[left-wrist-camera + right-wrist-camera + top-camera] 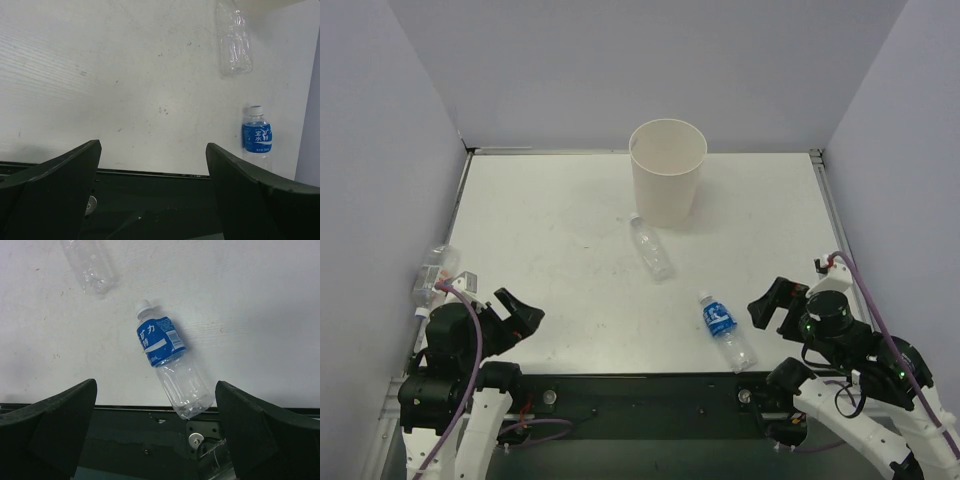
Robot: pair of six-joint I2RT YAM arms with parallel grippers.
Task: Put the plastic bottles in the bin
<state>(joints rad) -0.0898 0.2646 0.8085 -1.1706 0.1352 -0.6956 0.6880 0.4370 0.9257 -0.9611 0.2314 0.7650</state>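
The bin (667, 170) stands upright at the back centre of the white table. An unlabelled bottle (651, 247) lies just in front of it, also in the left wrist view (233, 42) and the right wrist view (90, 265). A blue-label bottle (725, 330) lies near the front edge, its base over the black strip (167, 357) (257, 136). A pale-label bottle (432, 275) lies against the left wall. My left gripper (523, 313) (152, 145) is open and empty at the front left. My right gripper (767, 305) (155, 382) is open and empty, just right of the blue-label bottle.
Grey walls (390, 150) enclose the table on the left, back and right. A black mounting strip (640, 390) runs along the near edge between the arm bases. Purple cables (470, 320) loop over both arms.
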